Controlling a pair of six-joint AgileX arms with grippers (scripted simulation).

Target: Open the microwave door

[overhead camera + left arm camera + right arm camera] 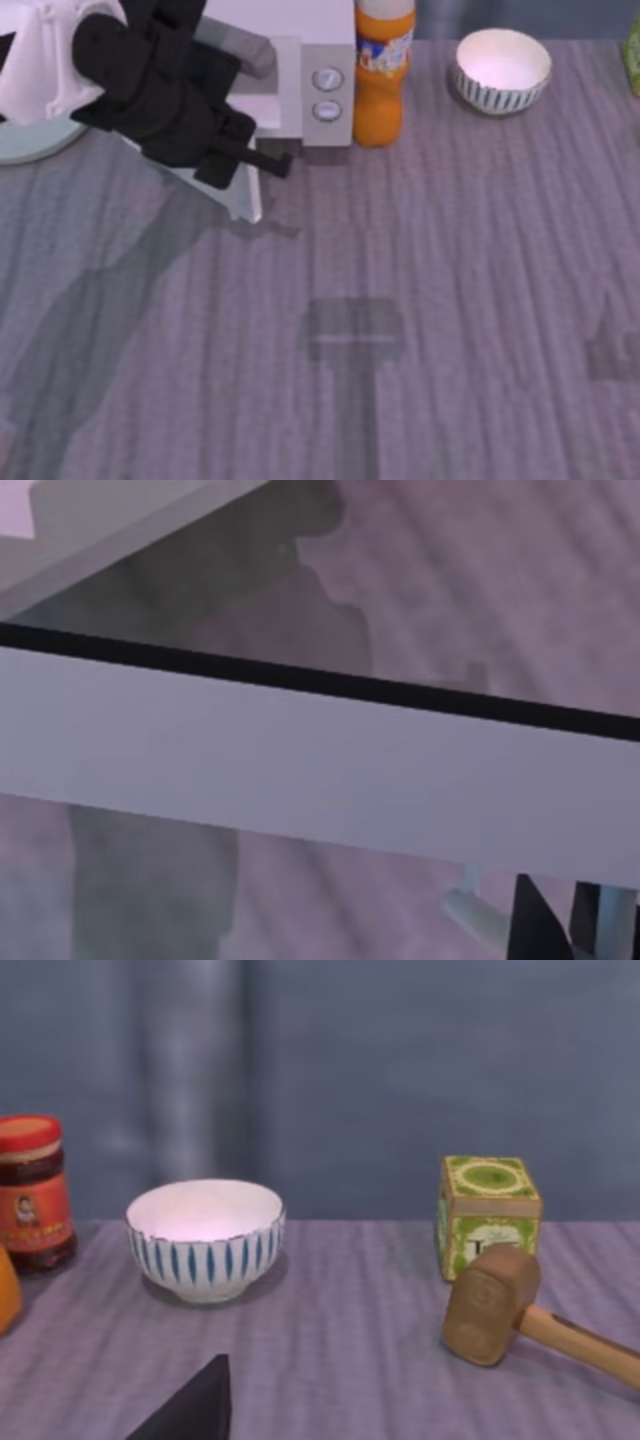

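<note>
The white microwave (290, 30) stands at the back left, its two silver knobs (327, 95) facing the front. The microwave door (245, 195) is swung out from the body, hinged on the left. My left gripper (275, 162) hangs over the door's free edge. In the left wrist view the door (300, 770) is a broad white band, and the slim handle (475, 905) runs in between my black fingers (540, 930), which are shut on it. The right gripper is outside the top view; only one dark fingertip (195, 1410) shows in its wrist view.
An orange bottle (383, 70) stands tight against the microwave's right side. Right of it is a blue-striped bowl (503, 68). The right wrist view also shows a red-lidded jar (35, 1195), a green box (488, 1210) and a wooden mallet (495, 1305).
</note>
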